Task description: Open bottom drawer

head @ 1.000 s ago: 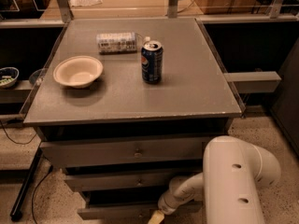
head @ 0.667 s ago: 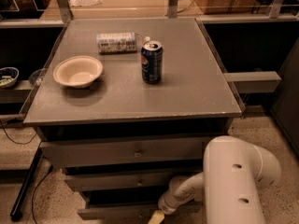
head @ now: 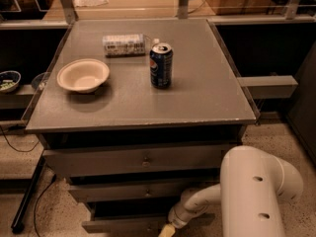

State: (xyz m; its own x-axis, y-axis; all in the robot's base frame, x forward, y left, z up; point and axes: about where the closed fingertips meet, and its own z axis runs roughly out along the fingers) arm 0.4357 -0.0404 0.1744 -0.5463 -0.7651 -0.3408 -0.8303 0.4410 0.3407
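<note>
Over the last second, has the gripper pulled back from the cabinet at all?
No. The gripper sits low at the right end of the bottom drawer, in the same spot relative to the cabinet top as a second ago.

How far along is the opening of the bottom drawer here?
Done: the approach; the pincer sits at the front of the bottom drawer, near its middle. In hand: no grasp; the pincer is wide open and holds nothing. Left: the pull; only a dark gap shows above that front, with no open interior, so it looks barely out, if at all.
</note>
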